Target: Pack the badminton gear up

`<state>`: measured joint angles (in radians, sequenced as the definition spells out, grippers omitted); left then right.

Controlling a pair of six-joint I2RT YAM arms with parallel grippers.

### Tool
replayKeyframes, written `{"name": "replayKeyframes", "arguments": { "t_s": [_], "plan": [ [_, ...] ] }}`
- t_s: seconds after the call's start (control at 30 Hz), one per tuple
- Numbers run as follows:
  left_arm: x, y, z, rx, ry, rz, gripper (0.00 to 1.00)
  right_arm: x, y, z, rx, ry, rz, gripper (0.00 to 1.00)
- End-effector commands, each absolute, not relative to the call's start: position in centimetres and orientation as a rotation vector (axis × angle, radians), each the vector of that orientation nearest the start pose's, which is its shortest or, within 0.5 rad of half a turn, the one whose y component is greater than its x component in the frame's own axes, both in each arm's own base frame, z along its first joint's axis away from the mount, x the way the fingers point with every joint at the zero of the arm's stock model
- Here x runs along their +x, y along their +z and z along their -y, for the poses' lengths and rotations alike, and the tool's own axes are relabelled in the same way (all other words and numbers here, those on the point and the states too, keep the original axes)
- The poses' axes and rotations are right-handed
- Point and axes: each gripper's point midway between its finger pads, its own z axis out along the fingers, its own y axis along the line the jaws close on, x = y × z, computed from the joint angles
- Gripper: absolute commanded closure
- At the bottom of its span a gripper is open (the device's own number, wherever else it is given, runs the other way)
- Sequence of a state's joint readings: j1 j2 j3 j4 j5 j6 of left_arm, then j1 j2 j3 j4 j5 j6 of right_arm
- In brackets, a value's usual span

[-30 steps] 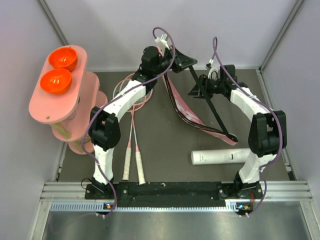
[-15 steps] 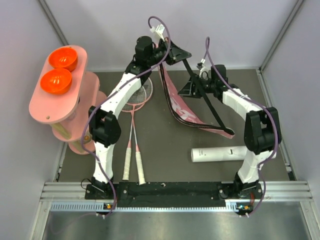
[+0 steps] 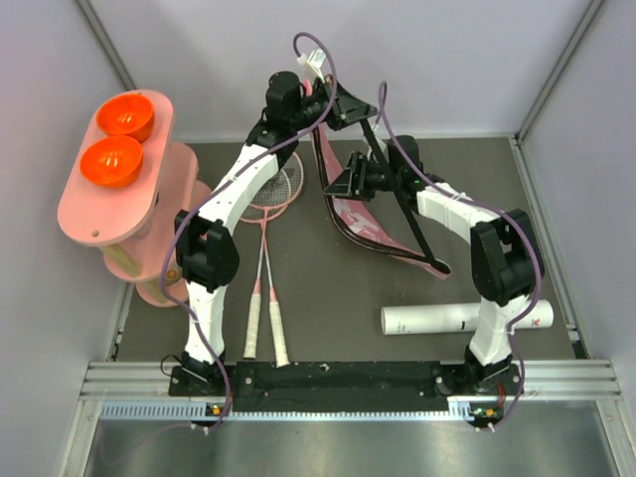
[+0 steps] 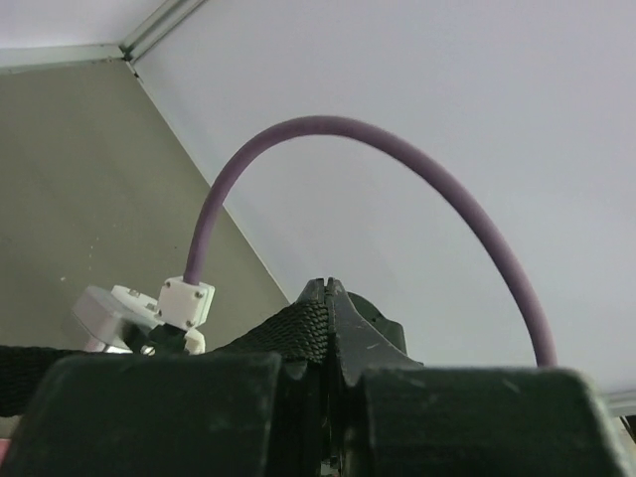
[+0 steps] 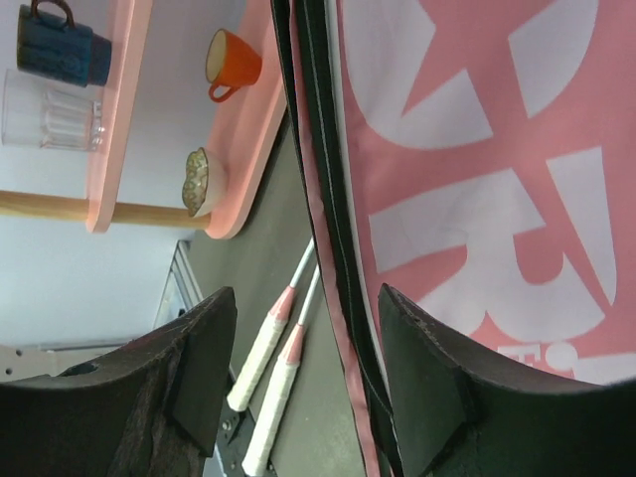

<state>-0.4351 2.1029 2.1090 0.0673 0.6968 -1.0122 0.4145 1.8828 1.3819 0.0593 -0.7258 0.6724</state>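
Left gripper clenched on the black strap, hoisting the pink bag at the far end. Bag's long axis slants toward near right. Right gripper spread, holding nothing; bag's dark edge runs between its fingers. Right arm is nearer the opening, probably the next grasp.

Dark grey table, pale walls

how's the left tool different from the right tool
The left tool is shut, pinching the black strap; the right tool is open, the pink bag's black edge showing between its fingers. The left tool is by the back wall; the right tool is nearer the table's middle. Both are at the same bag.
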Motion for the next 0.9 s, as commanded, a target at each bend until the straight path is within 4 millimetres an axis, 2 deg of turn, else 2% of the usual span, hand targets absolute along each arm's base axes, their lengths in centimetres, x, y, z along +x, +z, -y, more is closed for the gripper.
{"name": "replayKeyframes", "arguments": {
  "t_s": [0.0,0.07,0.1,0.17,0.23,0.3,0.33,0.4,0.43,0.73,0.77,0.87],
  "plan": [
    [44.7,43.3,37.1,0.255,-1.649,-1.65,1.0,42.5,21.3,-32.4,-0.197,1.329,-2.087,0.42],
    [44.5,43.4,37.0,0.263,-1.644,-1.657,1.0,42.8,21.1,-30.9,-0.153,1.278,-2.119,0.42],
    [44.4,43.3,37.0,0.267,-1.64,-1.661,1.0,43.4,21.7,-29.3,-0.117,1.245,-2.112,0.42],
    [44.3,43.3,36.9,0.272,-1.629,-1.663,1.0,43.4,21.8,-27.1,-0.099,1.202,-2.136,0.39],
    [44.3,43.0,36.9,0.27,-1.628,-1.671,1.0,43.5,23.3,-24.6,-0.092,1.164,-2.124,0.37],
    [44.4,42.8,36.9,0.265,-1.627,-1.677,1.0,42.8,23.7,-23.1,-0.124,1.118,-2.13,0.36],
    [44.5,42.7,36.9,0.258,-1.627,-1.681,1.0,42.5,24.7,-22.1,-0.121,1.085,-2.11,0.34],
    [44.6,42.5,36.9,0.254,-1.63,-1.687,1.0,41.8,24.7,-20.9,-0.127,1.036,-2.115,0.31],
    [44.6,42.3,36.9,0.252,-1.63,-1.691,1.0,41.3,25.7,-20.5,-0.138,1.037,-2.09,0.31],
    [44.5,42.2,36.7,0.245,-1.624,-1.705,1.0,36.1,30.4,-22.1,-0.402,1.205,-1.902,0.3],
    [44.5,42.2,36.7,0.245,-1.624,-1.705,1.0,35.3,31.5,-22.2,-0.426,1.211,-1.863,0.31],
    [44.5,42.3,36.6,0.242,-1.624,-1.706,1.0,34.5,32.1,-22.0,-0.432,1.195,-1.836,0.31]
  ]
}}
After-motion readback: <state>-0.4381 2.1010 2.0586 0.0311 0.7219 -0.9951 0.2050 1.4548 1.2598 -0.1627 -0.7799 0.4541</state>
